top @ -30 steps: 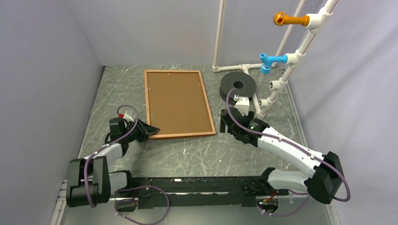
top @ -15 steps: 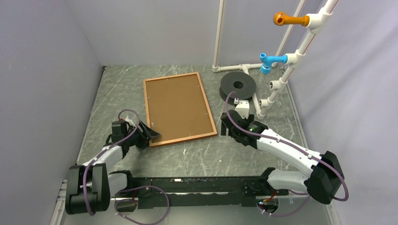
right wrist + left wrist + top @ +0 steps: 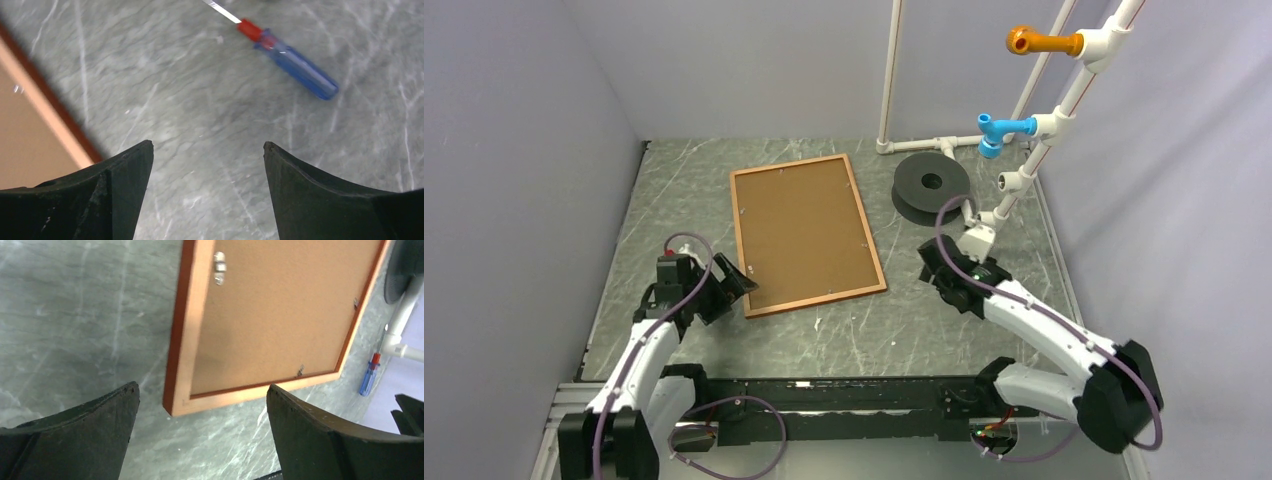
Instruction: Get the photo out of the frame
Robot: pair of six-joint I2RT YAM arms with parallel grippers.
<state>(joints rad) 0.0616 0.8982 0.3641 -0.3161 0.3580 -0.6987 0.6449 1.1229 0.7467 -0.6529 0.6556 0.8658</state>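
We found the frame (image 3: 817, 299) lying face down near the middle of the table (image 3: 854, 340), its brown backing panel (image 3: 804, 230) upward, and we could not see the photo. Our left gripper (image 3: 202, 389) hung with jaws spread wide at the frame's near-left corner, clasping nothing. Our right gripper (image 3: 207, 145) stood spread over bare table just right of the frame, a blue-handled screwdriver (image 3: 290, 60) lying ahead of it.

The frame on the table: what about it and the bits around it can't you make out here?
- photo: every view, hidden beneath the backing panel filling the frame.
- clips: left wrist view, blurred; top view, too small.
- screwdriver: right wrist view, tip cut off by the top edge.
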